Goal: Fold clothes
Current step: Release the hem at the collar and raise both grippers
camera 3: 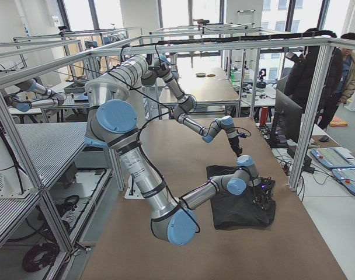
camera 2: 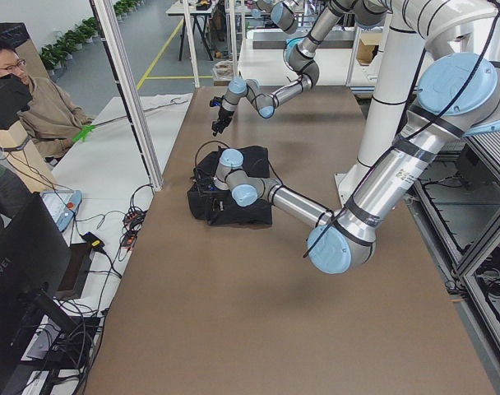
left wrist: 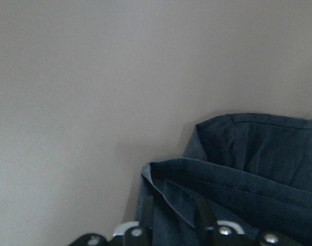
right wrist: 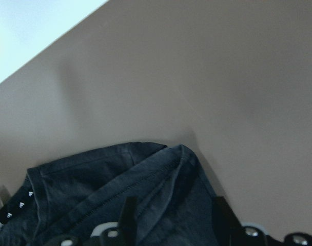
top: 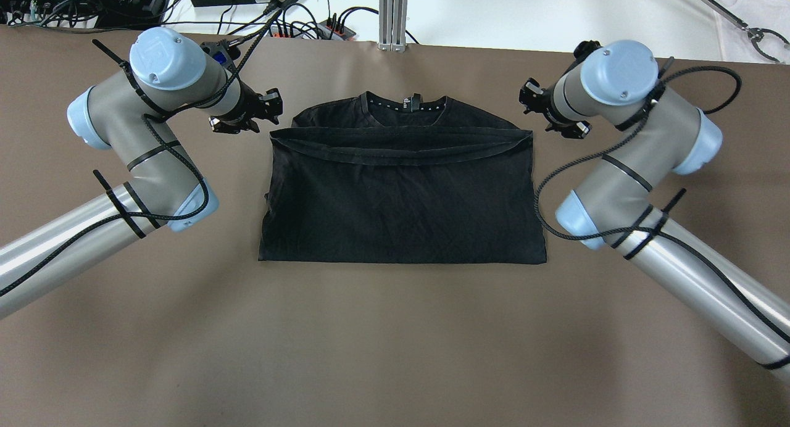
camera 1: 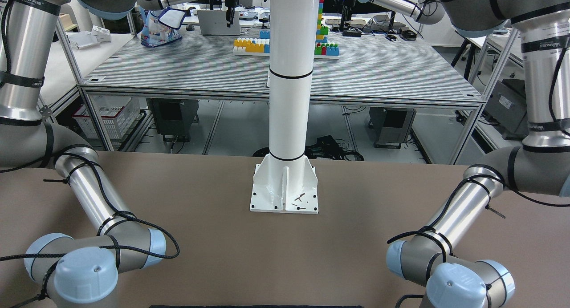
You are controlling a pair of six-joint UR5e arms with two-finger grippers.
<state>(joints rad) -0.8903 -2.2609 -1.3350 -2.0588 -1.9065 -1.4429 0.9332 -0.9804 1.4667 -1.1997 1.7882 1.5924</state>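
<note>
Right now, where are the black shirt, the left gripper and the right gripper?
black shirt (top: 401, 205): overhead exterior, folded front panel.
left gripper (top: 250, 113): overhead exterior, between its fingers.
right gripper (top: 551, 109): overhead exterior, between its fingers.

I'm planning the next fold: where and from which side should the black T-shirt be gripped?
Probably the two end corners of the doubled hem on the black fabric T-shirt, each gripper coming in from its own side: left gripper, right gripper. The layered edge lies exposed there, near both.

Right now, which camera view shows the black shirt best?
The overhead exterior view: the whole black shirt lies unobstructed. Side views hide part behind arms; wrist views catch only corners; the front-facing view shows just a sliver.
</note>
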